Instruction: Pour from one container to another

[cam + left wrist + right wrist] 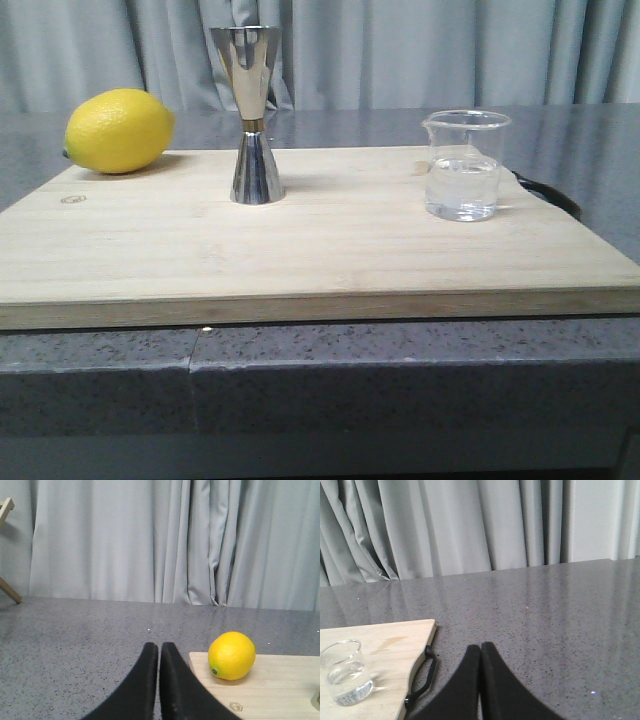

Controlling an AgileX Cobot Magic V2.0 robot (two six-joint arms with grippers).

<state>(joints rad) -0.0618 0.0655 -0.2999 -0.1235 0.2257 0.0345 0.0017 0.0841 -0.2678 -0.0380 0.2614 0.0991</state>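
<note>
The right gripper (pixel 480 650) has its 2 black fingers pressed together on nothing, hanging over bare grey countertop (pixel 545 620) just off the board's right edge. The left gripper (pixel 159 650) is the same, fingertips touching and empty, over the counter off the board's left side. Neither arm shows in the front view, so both appear clear of the work.

Nearest the right gripper is the glass beaker (pixel 465 165), upright near the right end of the wooden board (pixel 300 250), holding clear liquid in its lower part. That side probably suits a right-arm pickup. A dark strap loop (pixel 422 677) hangs from the board's edge close by and could catch a low approach.

The steel jigger (pixel 252 115) stands upright near the board's middle, well apart from the beaker, its open cone up, ready to receive. A lemon (pixel 120 130) rests at the far left corner, out of the way. Pouring has not yet begun.
</note>
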